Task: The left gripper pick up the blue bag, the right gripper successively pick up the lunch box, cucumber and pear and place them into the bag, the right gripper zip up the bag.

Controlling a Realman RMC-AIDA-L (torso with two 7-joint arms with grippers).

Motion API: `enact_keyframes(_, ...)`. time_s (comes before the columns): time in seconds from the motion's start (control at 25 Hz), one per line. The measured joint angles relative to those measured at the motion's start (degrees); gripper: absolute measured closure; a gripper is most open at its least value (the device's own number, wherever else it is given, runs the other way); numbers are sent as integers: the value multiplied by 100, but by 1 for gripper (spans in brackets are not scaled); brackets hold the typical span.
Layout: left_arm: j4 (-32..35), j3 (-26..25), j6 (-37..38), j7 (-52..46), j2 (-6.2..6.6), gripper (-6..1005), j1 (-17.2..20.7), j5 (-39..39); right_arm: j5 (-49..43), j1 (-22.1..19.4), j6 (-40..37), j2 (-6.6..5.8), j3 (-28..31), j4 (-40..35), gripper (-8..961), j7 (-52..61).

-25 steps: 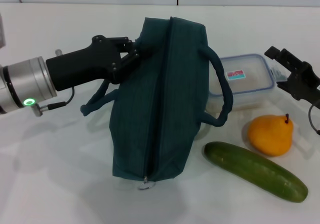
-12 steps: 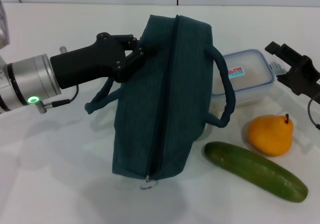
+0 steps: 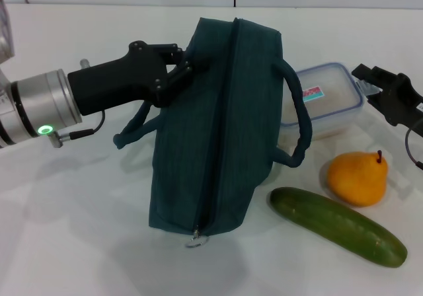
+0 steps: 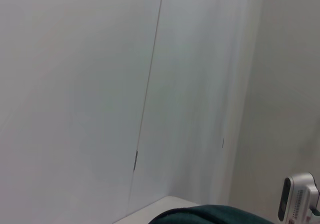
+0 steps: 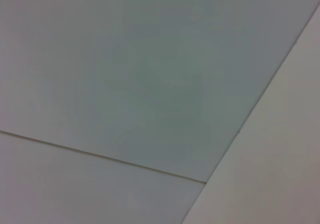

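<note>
Left gripper (image 3: 180, 68): clamped on the blue bag (image 3: 215, 131), far-left top edge.
Right gripper (image 3: 390, 94): far right, apparently open, empty.

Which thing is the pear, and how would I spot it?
Find the big blue bag in the middle of the white table. On its right lie a clear lunch box and a long green cucumber. The pear sits between them: the only round, orange-yellow thing, with a short dark stem.

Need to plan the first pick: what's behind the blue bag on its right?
The lunch box, lid on, partly hidden by the blue bag and its handle. The covered end can't be seen.
</note>
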Motion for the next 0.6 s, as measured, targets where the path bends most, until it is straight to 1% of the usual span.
enact_keyframes(0.2, 0, 0, -11, 8, 7, 881, -13, 0, -12, 52, 40, 0, -22, -12, 640, -23)
enact_keyframes(0.56, 0, 0, -8, 21, 0, 882, -31, -12, -11, 87, 14, 0, -13, -11, 827, -233)
enact_keyframes(0.6, 0, 0, -4, -38, 1, 882, -38, -20, -13, 86, 14, 0, -13, -10, 827, -251)
